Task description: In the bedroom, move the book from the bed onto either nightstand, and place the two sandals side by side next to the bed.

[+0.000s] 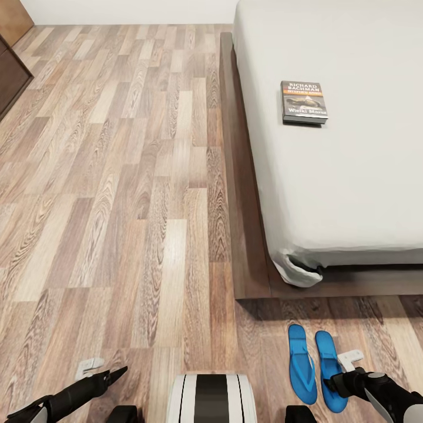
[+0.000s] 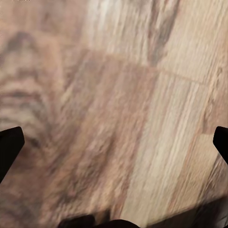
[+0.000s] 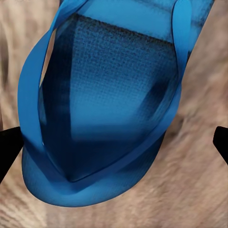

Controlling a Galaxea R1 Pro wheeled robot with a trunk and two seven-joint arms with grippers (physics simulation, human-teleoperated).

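The book, dark-covered with an orange band, lies flat on the light-grey mattress of the bed, near its left side. The two blue sandals lie side by side on the floor just past the bed's near corner. My right gripper hangs open directly over the right-hand sandal, its fingertips wide apart on either side of the straps. My left gripper is open low over bare floor planks, with nothing between its fingers.
The dark wooden bed frame juts out along the mattress side and foot. A dark brown cabinet stands at the far left edge; I cannot tell whether it is a nightstand. Wood-plank floor spreads left of the bed.
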